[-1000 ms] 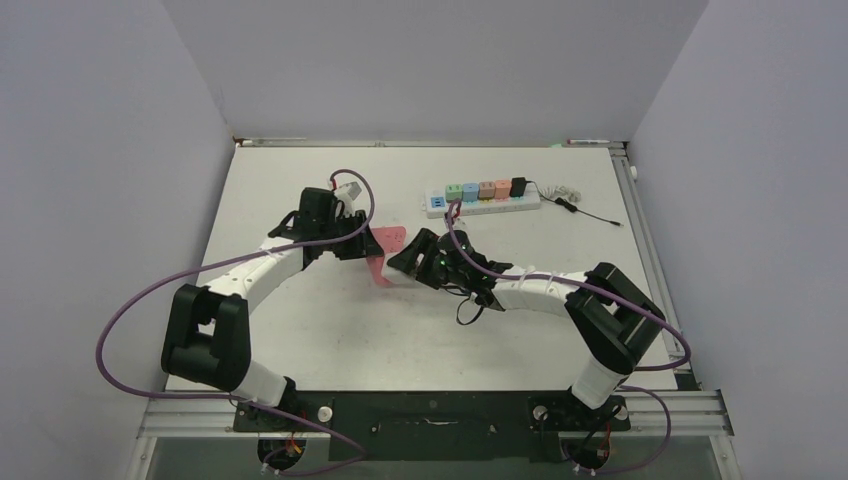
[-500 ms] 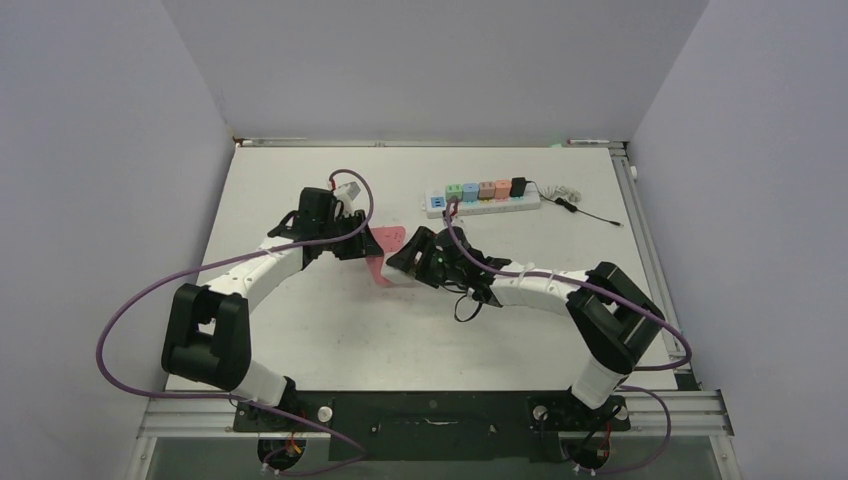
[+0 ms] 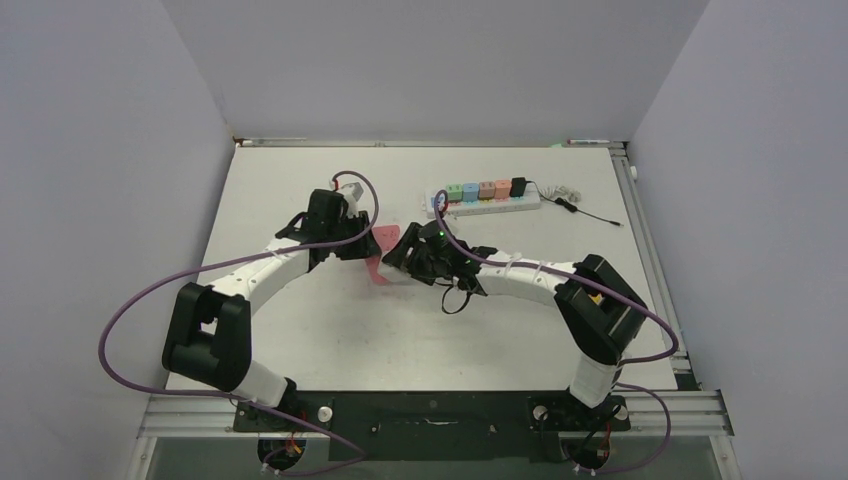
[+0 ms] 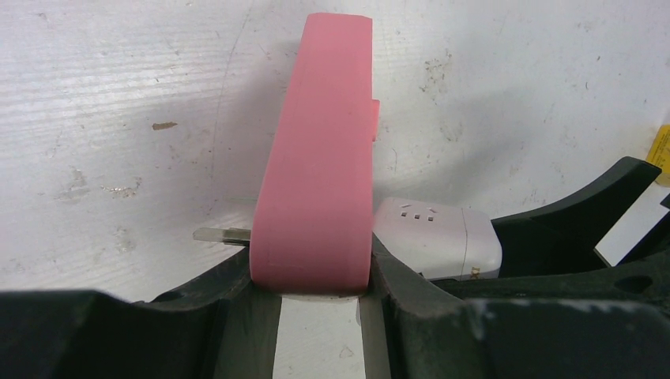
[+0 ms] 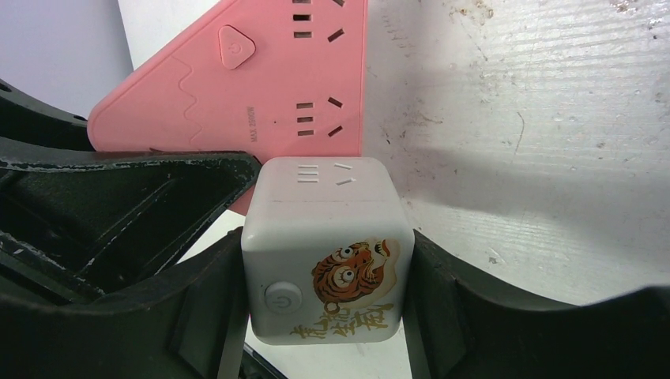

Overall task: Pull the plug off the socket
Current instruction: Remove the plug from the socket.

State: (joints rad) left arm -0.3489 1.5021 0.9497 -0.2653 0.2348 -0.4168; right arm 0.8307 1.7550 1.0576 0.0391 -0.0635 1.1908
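I am clamping my left gripper [image 4: 316, 294] on the pink socket [image 4: 316, 158] and my right gripper [image 5: 327, 264] on the white cube plug [image 5: 325, 229] seated against its face in the middle of the table [image 3: 300, 320], aiming to pull straight out, bracing without twisting.

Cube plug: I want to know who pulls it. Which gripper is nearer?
Right. The right gripper is shut on the cube plug; the left gripper is beside it, clamping the pink socket that the plug sits against.

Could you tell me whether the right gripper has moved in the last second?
Yes: the right gripper, gripping the white cube plug, shifted slightly to the left, toward the left gripper.
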